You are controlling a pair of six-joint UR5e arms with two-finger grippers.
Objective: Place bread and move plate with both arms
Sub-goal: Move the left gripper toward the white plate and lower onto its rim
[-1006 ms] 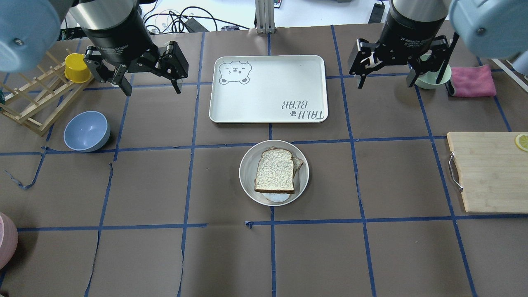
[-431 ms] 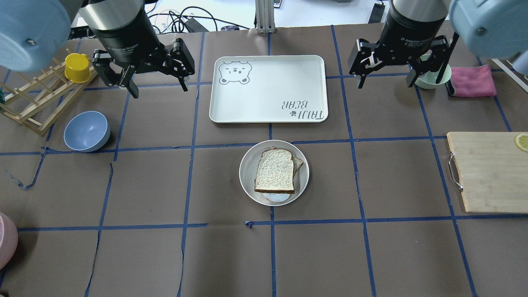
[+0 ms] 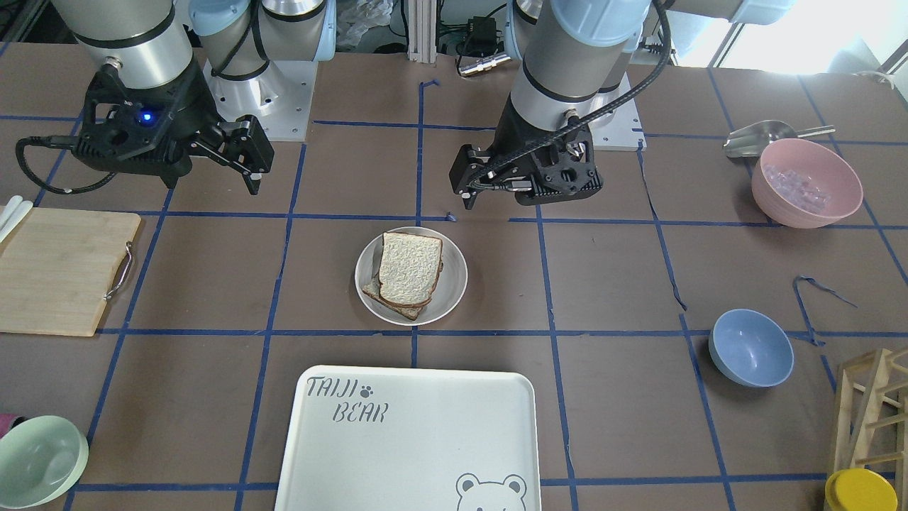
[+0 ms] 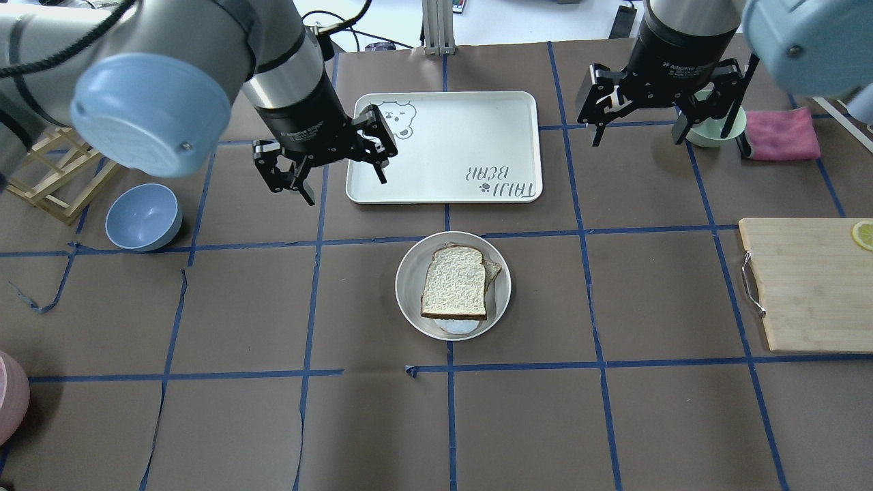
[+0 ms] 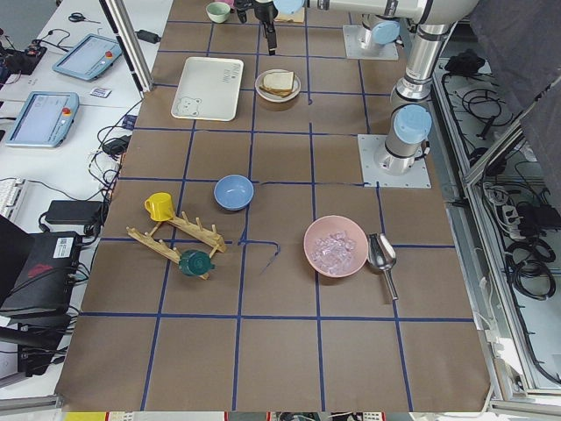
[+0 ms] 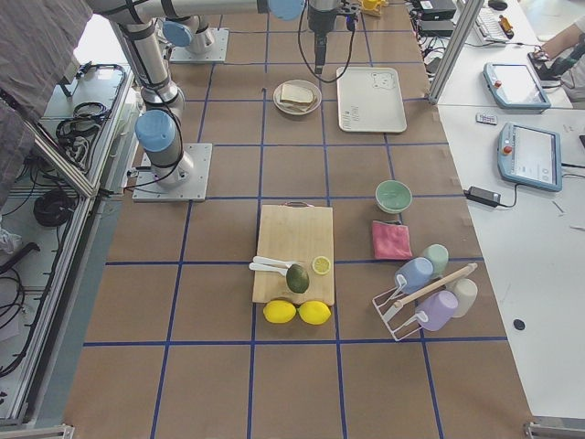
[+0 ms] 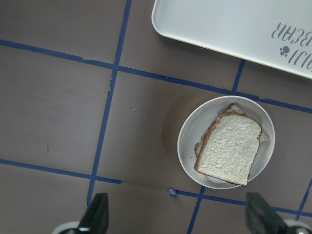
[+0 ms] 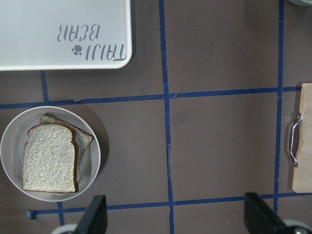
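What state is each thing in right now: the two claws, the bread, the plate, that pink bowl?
Left gripper, open, holding nothing.
Right gripper, open, holding nothing.
Bread, lying flat on a smaller slice, in the plate.
Plate, upright, holding both slices.
Pink bowl, upright, clear pieces inside.

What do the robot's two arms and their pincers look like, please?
The left arm and right arm are silver-grey tubes with pale blue joint caps. The left pincer and right pincer are black and two-fingered, with white lettering. Black cables reach both wrists; the right wrist shows a blue light.
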